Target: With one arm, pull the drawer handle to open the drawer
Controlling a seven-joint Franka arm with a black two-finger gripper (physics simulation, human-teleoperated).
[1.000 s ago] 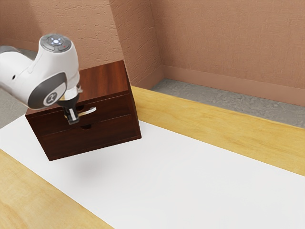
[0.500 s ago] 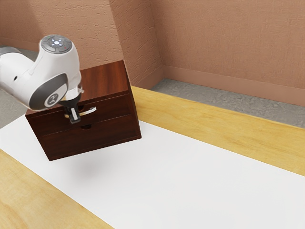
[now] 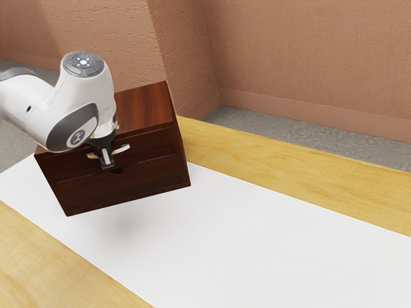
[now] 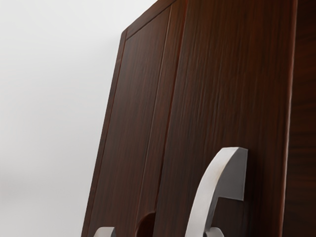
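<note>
- The hand (image 3: pixel 104 157) is pressed up to the silver handle (image 3: pixel 122 149) of the upper drawer (image 3: pixel 151 144); I cannot tell whether it has hold of the handle or only sits against it
- The upper drawer's front looks level with the lower drawer (image 3: pixel 135 181) beneath it
- Both drawers belong to a dark wooden cabinet (image 3: pixel 144 106) at the exterior view's left
- The cabinet is over the far end of a white sheet (image 3: pixel 257 244) that covers the wooden table (image 3: pixel 295 168)
</note>
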